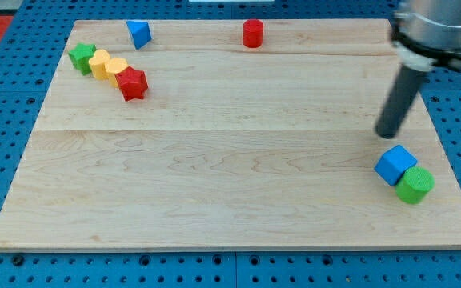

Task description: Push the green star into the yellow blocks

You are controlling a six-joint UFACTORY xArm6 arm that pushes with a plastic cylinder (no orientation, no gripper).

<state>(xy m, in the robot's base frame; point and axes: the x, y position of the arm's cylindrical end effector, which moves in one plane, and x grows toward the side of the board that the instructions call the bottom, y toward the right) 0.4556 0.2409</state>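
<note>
Green star point(81, 57) sat at the upper left of the wooden board point(230, 184), touching the two yellow blocks point(108, 66), with a red star point(133, 83) beside them. My tip point(388, 134) was far off at the right, just above the blue cube point(394, 164) and green cylinder point(414, 185); it had no pincer.

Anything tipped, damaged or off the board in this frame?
Nothing stands out. The green star already touches the yellow blocks at the view's top left, with the red star beside them. My tip is far right, above the blue cube and green cylinder.
</note>
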